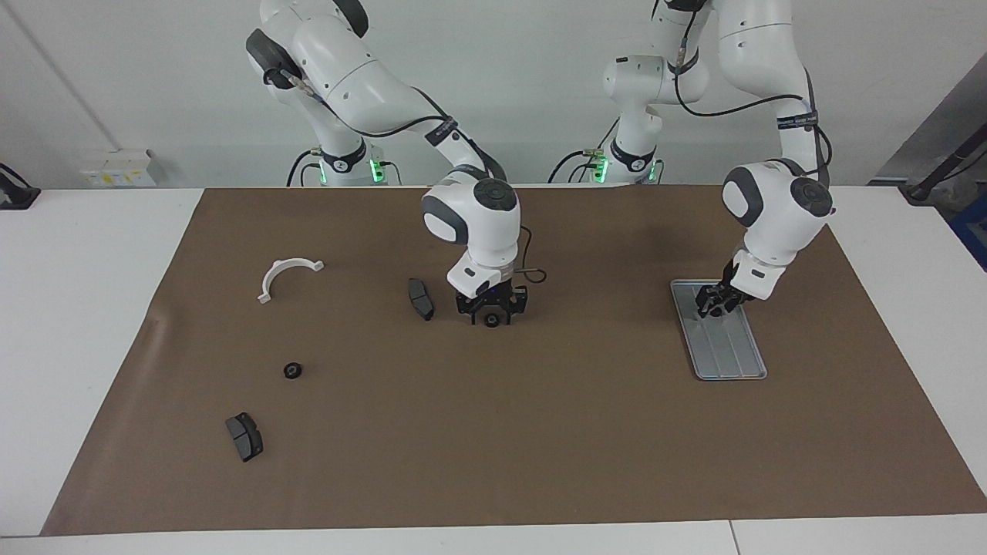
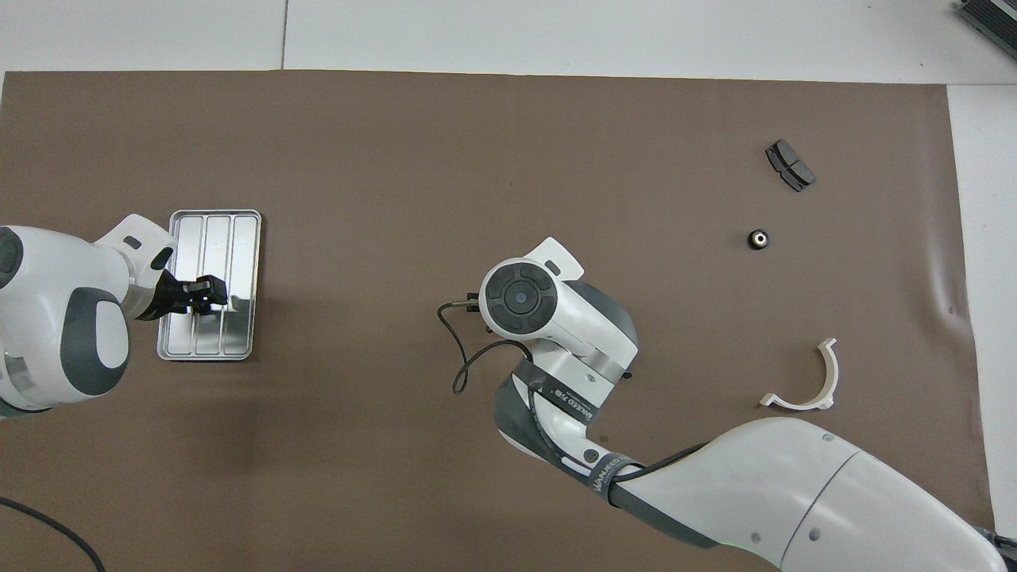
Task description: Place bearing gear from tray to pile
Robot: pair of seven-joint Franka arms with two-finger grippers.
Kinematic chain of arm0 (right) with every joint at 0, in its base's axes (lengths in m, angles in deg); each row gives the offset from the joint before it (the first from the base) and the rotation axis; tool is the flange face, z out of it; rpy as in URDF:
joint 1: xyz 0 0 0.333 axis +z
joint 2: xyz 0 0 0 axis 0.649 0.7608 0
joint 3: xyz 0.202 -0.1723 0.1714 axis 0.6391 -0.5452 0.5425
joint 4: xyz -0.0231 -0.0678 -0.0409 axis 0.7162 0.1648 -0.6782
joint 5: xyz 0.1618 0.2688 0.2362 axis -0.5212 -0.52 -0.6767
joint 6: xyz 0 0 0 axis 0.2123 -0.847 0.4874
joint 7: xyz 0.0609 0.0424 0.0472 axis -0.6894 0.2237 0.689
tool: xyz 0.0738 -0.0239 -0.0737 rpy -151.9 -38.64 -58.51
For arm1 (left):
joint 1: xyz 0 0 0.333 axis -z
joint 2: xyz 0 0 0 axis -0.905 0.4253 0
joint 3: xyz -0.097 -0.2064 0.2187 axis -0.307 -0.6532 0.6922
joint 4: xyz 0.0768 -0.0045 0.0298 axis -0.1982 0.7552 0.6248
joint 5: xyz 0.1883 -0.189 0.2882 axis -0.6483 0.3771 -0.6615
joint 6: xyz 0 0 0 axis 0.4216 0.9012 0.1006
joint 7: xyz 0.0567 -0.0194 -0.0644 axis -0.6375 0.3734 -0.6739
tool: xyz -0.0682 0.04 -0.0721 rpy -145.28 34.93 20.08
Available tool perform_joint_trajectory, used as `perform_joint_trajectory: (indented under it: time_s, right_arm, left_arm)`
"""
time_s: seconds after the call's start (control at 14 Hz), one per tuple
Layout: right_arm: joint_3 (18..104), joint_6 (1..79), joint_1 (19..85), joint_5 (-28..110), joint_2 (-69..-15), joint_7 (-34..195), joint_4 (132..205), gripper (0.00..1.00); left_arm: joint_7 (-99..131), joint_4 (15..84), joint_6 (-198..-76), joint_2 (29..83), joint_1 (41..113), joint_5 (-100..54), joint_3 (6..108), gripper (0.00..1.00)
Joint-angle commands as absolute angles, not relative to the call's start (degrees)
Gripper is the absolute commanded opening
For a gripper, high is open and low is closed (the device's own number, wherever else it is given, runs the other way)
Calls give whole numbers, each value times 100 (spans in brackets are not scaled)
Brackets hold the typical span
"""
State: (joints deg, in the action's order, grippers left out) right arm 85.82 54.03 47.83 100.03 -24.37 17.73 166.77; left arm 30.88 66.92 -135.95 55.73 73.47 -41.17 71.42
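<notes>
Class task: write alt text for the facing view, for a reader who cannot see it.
Two white robot arms work over a brown mat: the left claw is down on a silver tray, and the right claw is low over a small black gear at mid-table. Toward the right arm's end lie a white curved bracket, another gear and two dark pads.
</notes>
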Motion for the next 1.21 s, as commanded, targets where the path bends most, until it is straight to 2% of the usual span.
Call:
perform_joint_trajectory:
  time_s: [0.0,0.07,0.5,0.64,0.78,0.93,1.07,1.14]
  right_arm:
    - [8688,5588,4688,10186,-2410,1642,16785,66]
    - [8688,5588,4688,10186,-2410,1642,16812,66]
    - [8697,5509,4679,10186,-2410,1651,16812,64]
    - [8697,5527,4679,10186,-2410,1642,16812,48]
    - [8706,5544,4679,10125,-2410,1625,16812,21]
    - [8706,5562,4679,10116,-2401,1511,16803,0]
    - [8714,5553,4662,10098,-2410,1519,16751,0]
    - [8723,5483,4610,10098,-2454,1563,16698,0]
  left_arm:
    - [3129,6937,-13764,5376,7291,-4124,7103,54]
    - [3129,6937,-13764,5376,7292,-4124,7095,49]
    - [3138,6954,-13764,5376,7283,-4124,7103,44]
    - [3138,6980,-13764,5376,7283,-4124,7103,41]
    - [3129,6981,-13764,5376,7283,-4124,7095,34]
    - [3129,6981,-13764,5384,7283,-4124,7095,27]
    - [3129,6980,-13764,5384,7283,-4124,7095,24]
    - [3129,6963,-13764,5384,7283,-4124,7095,19]
